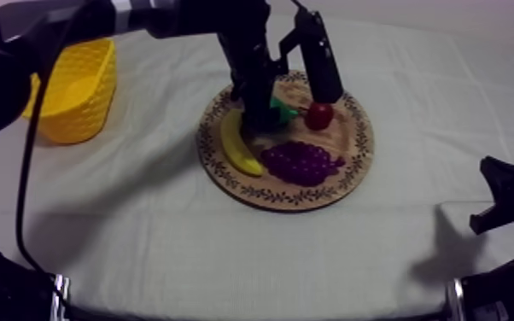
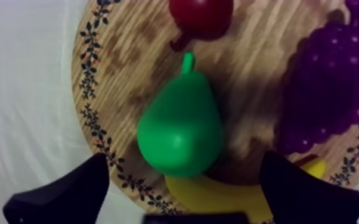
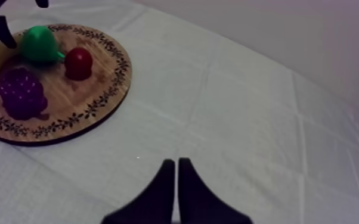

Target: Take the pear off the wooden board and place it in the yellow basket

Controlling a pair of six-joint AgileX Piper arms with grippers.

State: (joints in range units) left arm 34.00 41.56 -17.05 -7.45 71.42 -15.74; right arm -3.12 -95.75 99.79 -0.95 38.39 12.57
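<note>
1. Left arm [image 1: 183,15]: glossy black tubes, with a silver-grey ring at one joint.
2. Left claw [image 2: 185,196]: two broad, matte black fingers [image 2: 68,193].
3. Right claw [image 3: 176,182]: slim black fingers, tapering to points.
4. Right arm [image 1: 512,192]: black, angular.

banana [image 2: 217,196] & grapes [image 2: 331,89] crowd pear [image 2: 179,128], bare cloth [image 1: 141,188] twd basket [image 1: 77,90]

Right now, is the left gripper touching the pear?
Apart. Left wrist view: the open left gripper flanks the pear, with board showing between each finger and it.

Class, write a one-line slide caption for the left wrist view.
Left gripper open above the pear on the wooden board, among banana, grapes and a small red fruit.
</note>
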